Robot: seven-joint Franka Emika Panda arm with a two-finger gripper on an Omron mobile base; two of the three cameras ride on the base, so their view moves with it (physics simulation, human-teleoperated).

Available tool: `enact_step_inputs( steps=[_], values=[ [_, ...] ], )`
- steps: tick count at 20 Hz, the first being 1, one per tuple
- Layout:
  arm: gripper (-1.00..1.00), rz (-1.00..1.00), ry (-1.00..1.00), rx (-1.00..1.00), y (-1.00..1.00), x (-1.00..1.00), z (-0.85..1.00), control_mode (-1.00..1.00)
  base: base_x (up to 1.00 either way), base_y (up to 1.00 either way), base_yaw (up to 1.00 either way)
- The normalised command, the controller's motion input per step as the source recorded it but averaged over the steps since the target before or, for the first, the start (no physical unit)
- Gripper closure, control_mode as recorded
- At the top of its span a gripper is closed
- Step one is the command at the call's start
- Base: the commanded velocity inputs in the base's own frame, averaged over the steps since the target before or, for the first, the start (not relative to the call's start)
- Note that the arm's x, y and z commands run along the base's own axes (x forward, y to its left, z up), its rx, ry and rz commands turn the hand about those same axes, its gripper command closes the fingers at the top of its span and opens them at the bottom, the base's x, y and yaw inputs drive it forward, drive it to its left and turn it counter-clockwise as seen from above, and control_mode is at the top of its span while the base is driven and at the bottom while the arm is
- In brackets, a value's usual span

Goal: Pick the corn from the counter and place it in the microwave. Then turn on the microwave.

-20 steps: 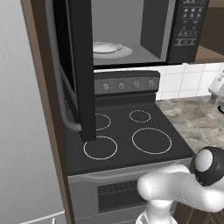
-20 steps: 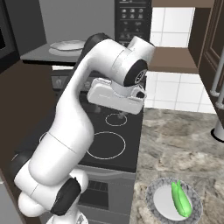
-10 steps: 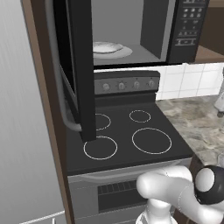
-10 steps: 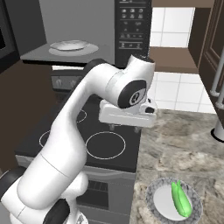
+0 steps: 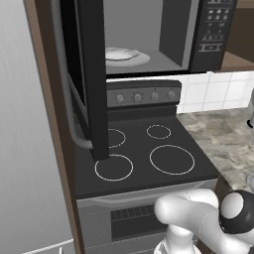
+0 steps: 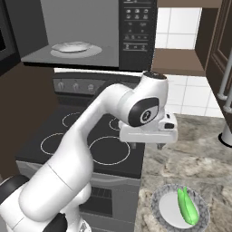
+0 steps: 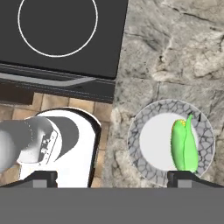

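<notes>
Nearest, the corn [image 6: 187, 206] lies on a small plate [image 6: 159, 213] on the counter [image 6: 199, 149], light, firm and apt to roll; best pinched across its middle. Above it the gripper [image 6: 147, 146] hangs spread wide, empty, having swung from the stove [image 6: 90, 136] toward the counter. Beyond, the microwave [image 6: 136, 31] stands open.

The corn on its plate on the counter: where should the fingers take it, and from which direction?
Grip the corn across its middle, coming straight down from above. It lies flat along one side of a round plate on the counter, so its long sides are free, though the plate rim is close on one side. The open gripper hangs above the counter; turn the fingers to span the cob's narrow width.
</notes>
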Motion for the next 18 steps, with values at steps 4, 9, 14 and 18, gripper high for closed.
enact_step_inputs(
  steps=[4, 9, 14, 18],
  values=[
    [-1.00, -0.02, 0.04, -0.05, -0.53, 0.00, -0.50, -1.00, 0.00, 0.00, 0.00],
    [-1.00, 0.00, 0.02, -0.02, -0.57, 0.00, -0.53, -1.00, 0.00, 0.00, 0.00],
    [-1.00, 0.00, 0.00, -0.04, -0.52, 0.00, -0.47, -1.00, 0.00, 0.00, 0.00],
    [-1.00, 0.00, 0.00, -0.05, -0.44, 0.00, -0.39, -1.00, 0.00, 0.00, 0.00]
  ],
)
